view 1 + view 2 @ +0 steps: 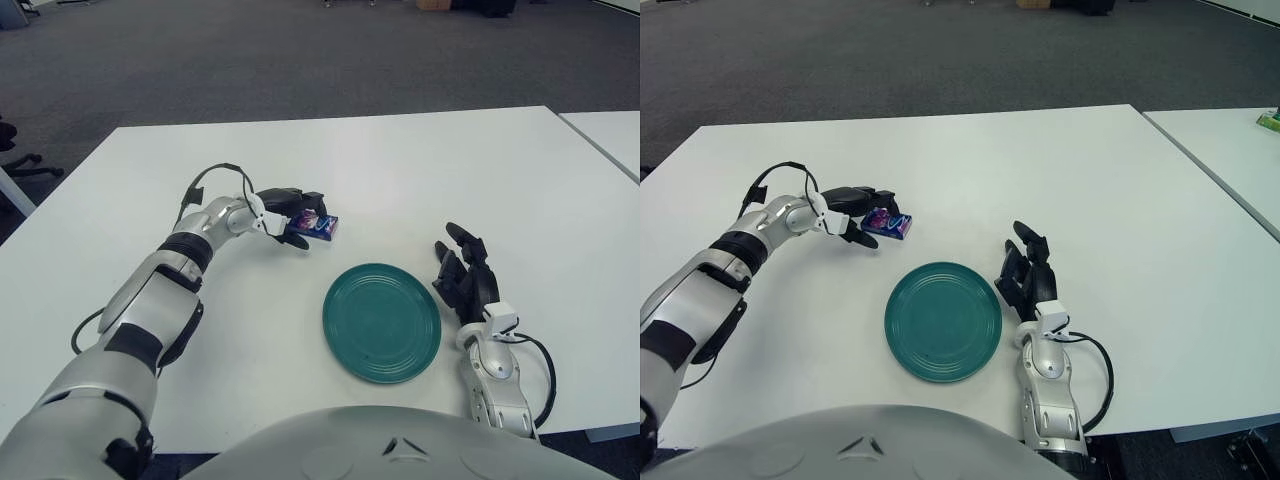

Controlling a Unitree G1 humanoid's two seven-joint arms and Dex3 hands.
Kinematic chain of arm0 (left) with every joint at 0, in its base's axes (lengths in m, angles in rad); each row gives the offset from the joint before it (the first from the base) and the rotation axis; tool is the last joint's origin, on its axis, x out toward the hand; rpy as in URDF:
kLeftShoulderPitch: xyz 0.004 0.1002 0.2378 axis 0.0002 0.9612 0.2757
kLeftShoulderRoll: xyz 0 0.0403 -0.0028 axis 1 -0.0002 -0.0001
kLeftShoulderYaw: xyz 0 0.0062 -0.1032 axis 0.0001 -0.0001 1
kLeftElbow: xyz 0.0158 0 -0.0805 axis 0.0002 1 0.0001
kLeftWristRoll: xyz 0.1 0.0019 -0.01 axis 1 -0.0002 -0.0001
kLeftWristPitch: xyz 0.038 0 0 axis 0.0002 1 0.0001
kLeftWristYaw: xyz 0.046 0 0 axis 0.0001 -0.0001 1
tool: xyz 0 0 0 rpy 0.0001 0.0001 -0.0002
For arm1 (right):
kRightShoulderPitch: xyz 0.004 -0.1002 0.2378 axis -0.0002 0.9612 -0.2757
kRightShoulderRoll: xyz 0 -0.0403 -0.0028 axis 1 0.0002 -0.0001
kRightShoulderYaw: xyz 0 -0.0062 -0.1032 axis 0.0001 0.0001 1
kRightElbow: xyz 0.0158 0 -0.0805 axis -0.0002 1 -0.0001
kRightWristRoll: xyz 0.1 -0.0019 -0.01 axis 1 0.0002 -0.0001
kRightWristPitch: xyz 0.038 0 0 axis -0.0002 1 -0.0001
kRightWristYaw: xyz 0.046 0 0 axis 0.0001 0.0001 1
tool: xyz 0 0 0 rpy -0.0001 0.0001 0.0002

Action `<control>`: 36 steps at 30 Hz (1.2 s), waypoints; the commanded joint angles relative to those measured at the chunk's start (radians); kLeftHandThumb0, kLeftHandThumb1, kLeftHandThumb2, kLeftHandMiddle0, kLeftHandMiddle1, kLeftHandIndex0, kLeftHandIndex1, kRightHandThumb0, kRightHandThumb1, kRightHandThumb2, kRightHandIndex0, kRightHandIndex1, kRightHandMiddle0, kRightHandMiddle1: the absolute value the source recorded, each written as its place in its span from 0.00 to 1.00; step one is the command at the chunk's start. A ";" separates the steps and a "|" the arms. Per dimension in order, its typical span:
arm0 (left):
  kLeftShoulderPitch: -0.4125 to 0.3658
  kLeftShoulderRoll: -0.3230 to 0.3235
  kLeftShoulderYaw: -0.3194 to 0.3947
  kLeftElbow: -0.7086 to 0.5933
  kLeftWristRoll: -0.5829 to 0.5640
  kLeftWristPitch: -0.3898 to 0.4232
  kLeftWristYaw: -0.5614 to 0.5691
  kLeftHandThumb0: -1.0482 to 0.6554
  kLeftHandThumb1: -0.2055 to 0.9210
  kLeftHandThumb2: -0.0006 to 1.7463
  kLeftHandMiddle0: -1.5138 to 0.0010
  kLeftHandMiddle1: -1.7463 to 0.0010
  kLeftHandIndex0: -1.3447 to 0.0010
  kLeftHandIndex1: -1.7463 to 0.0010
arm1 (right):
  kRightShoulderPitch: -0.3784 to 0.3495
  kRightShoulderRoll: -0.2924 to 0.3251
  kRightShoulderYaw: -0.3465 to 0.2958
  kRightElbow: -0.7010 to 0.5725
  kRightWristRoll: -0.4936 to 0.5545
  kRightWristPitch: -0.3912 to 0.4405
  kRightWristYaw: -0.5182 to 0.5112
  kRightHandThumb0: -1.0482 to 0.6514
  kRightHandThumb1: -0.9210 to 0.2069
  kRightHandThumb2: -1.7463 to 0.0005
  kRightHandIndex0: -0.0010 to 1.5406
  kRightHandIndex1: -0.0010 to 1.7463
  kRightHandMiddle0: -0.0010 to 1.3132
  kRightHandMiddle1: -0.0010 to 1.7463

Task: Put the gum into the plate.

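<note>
A small purple and blue gum pack (318, 227) is between the black fingers of my left hand (298, 220), left of the table's middle. I cannot tell if the pack touches the tabletop. The teal plate (381, 322) lies flat and bare, to the right of the pack and nearer to me, a short gap away. My right hand (465, 280) shows just right of the plate, fingers spread upward and holding nothing.
The white table (420, 170) carries only the plate and the gum. A second white table (612, 135) stands at the right, past a narrow gap. A cable loops off my left wrist (205, 180). Grey carpet lies beyond the far edge.
</note>
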 commanded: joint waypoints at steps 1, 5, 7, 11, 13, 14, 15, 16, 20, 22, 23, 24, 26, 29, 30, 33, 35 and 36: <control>-0.021 -0.002 -0.013 0.046 0.018 0.022 0.015 0.05 1.00 0.13 0.93 0.83 0.97 0.34 | 0.042 0.006 -0.006 0.035 0.001 0.064 -0.004 0.14 0.00 0.46 0.27 0.01 0.00 0.36; -0.026 -0.013 -0.020 0.069 0.020 0.036 0.028 0.04 1.00 0.14 0.93 0.83 0.98 0.34 | 0.041 0.003 -0.008 0.037 0.001 0.065 -0.001 0.15 0.00 0.46 0.26 0.00 0.00 0.35; -0.027 -0.019 -0.023 0.079 0.020 0.044 0.034 0.04 1.00 0.13 0.93 0.83 0.98 0.34 | 0.040 0.000 -0.010 0.041 0.001 0.062 0.000 0.15 0.00 0.45 0.25 0.00 0.00 0.34; -0.029 -0.027 -0.030 0.090 0.025 0.056 0.050 0.05 1.00 0.11 0.93 0.84 0.98 0.35 | 0.038 -0.002 -0.013 0.049 0.001 0.050 0.002 0.16 0.00 0.45 0.26 0.00 0.00 0.34; -0.029 -0.029 -0.035 0.093 0.028 0.060 0.060 0.05 1.00 0.11 0.92 0.84 0.98 0.35 | 0.037 -0.003 -0.014 0.052 0.003 0.045 0.005 0.16 0.00 0.45 0.26 0.00 0.00 0.34; -0.029 -0.031 -0.039 0.094 0.032 0.064 0.070 0.05 1.00 0.11 0.92 0.84 0.97 0.35 | 0.037 -0.003 -0.014 0.054 0.004 0.043 0.006 0.16 0.00 0.45 0.26 0.00 0.00 0.34; -0.029 -0.033 -0.043 0.096 0.034 0.067 0.078 0.06 1.00 0.11 0.92 0.84 0.97 0.35 | 0.036 -0.003 -0.014 0.055 0.004 0.041 0.007 0.16 0.00 0.45 0.26 0.00 0.00 0.34; -0.028 -0.035 -0.046 0.097 0.037 0.071 0.086 0.06 1.00 0.11 0.92 0.84 0.97 0.35 | 0.036 -0.003 -0.015 0.055 0.005 0.043 0.007 0.17 0.00 0.45 0.25 0.00 0.00 0.34; -0.026 -0.042 -0.053 0.102 0.040 0.081 0.107 0.07 1.00 0.11 0.91 0.83 0.96 0.35 | 0.035 -0.004 -0.014 0.054 0.002 0.048 0.005 0.16 0.00 0.46 0.25 0.00 0.00 0.35; -0.025 -0.047 -0.055 0.105 0.041 0.086 0.116 0.08 1.00 0.11 0.91 0.83 0.96 0.36 | 0.035 -0.005 -0.014 0.052 -0.001 0.050 0.005 0.15 0.00 0.46 0.25 0.00 0.00 0.35; -0.025 -0.048 -0.056 0.106 0.041 0.088 0.119 0.08 1.00 0.11 0.90 0.83 0.95 0.36 | 0.035 -0.006 -0.013 0.052 -0.002 0.050 0.004 0.15 0.00 0.46 0.25 0.00 0.00 0.35; -0.025 -0.049 -0.057 0.107 0.041 0.088 0.121 0.09 1.00 0.11 0.90 0.83 0.95 0.36 | 0.035 -0.006 -0.014 0.052 -0.002 0.051 0.004 0.15 0.00 0.46 0.26 0.00 0.00 0.35; -0.026 -0.055 -0.059 0.109 0.042 0.093 0.128 0.09 1.00 0.10 0.90 0.83 0.95 0.36 | 0.034 -0.008 -0.015 0.053 -0.001 0.051 0.005 0.14 0.00 0.46 0.26 0.00 0.00 0.35; -0.026 -0.063 -0.062 0.109 0.043 0.097 0.140 0.11 1.00 0.10 0.89 0.83 0.93 0.37 | 0.031 -0.011 -0.017 0.057 0.001 0.050 0.008 0.14 0.00 0.46 0.26 0.01 0.00 0.35; -0.026 -0.066 -0.061 0.109 0.042 0.100 0.144 0.12 1.00 0.10 0.89 0.83 0.93 0.37 | 0.031 -0.010 -0.018 0.057 0.003 0.050 0.008 0.14 0.00 0.46 0.26 0.01 0.00 0.35; -0.024 -0.077 -0.060 0.108 0.039 0.111 0.160 0.13 1.00 0.10 0.88 0.82 0.91 0.36 | 0.029 -0.007 -0.020 0.059 0.006 0.050 0.007 0.15 0.00 0.46 0.27 0.01 0.00 0.35; -0.023 -0.082 -0.059 0.107 0.040 0.121 0.175 0.13 1.00 0.11 0.87 0.82 0.90 0.36 | 0.029 -0.005 -0.020 0.058 0.007 0.052 0.008 0.14 0.00 0.46 0.28 0.01 0.00 0.35; -0.022 -0.087 -0.059 0.105 0.042 0.136 0.194 0.13 1.00 0.11 0.87 0.81 0.90 0.36 | 0.029 -0.004 -0.020 0.057 0.006 0.054 0.007 0.14 0.00 0.46 0.28 0.01 0.00 0.35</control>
